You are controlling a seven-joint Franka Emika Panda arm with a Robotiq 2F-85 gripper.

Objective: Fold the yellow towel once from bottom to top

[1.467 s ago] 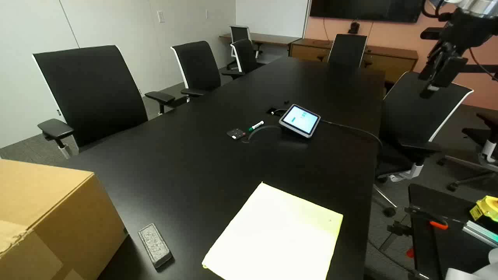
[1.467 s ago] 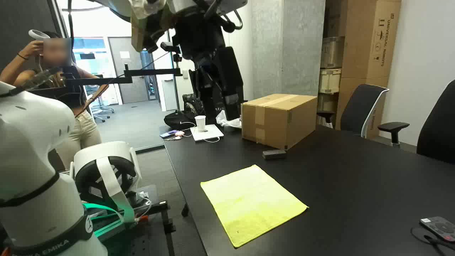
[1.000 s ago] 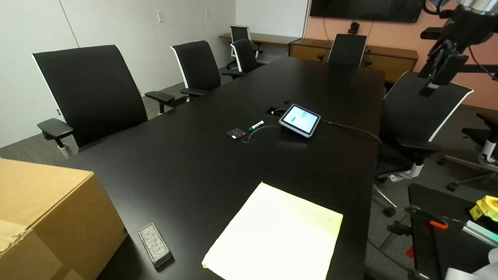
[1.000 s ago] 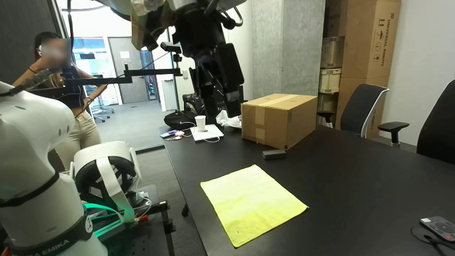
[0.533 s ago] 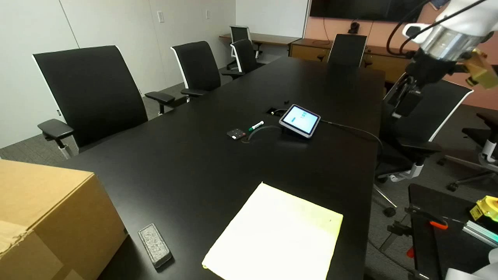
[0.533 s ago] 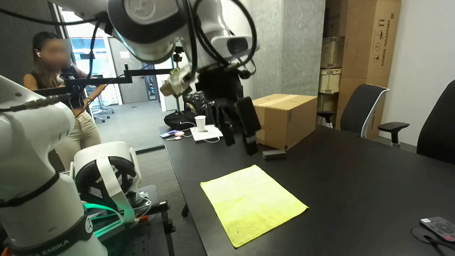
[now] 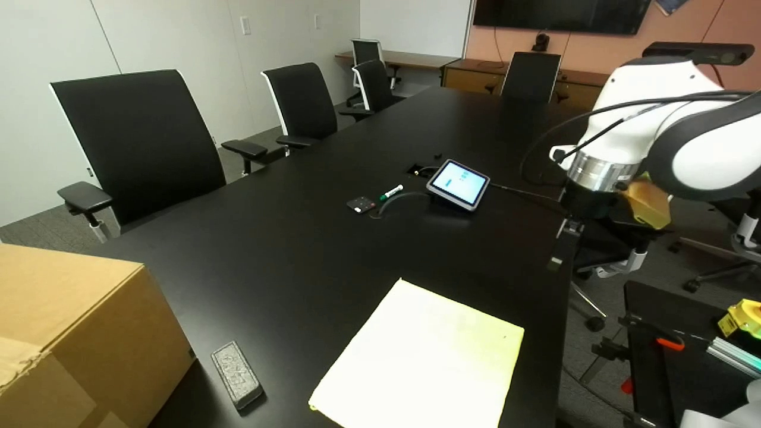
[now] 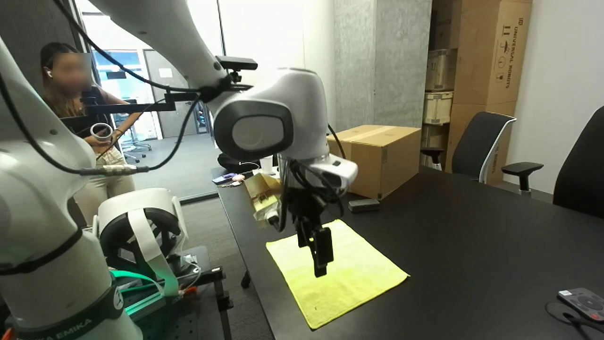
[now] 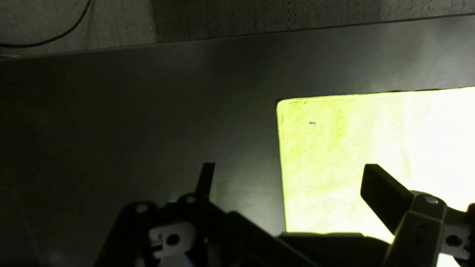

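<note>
Black office chairs (image 7: 140, 148) stand around a long dark bench (image 7: 285, 249) in a meeting room. Above it the pincer (image 9: 289, 165) points down, spread wide and holding nothing; in the wrist view, one finger shows against bare bench, the other against cloth.

Below, the yellow towel (image 8: 363, 278) lies flat and unfolded near the bench's long edge on the robot's side. It looks thin, light and limp, hard to damage, likely to slide or bunch if pushed. Best hold, I judge: a pinch midway along the hem seen between the fingers, tips almost on the bench; which side counts as bottom is unclear.

Farther out sit a dark gray block (image 8: 364, 205) and a cardboard box (image 8: 401, 160); away from them, between the bench's long edges, a lit tablet (image 7: 458, 184).
</note>
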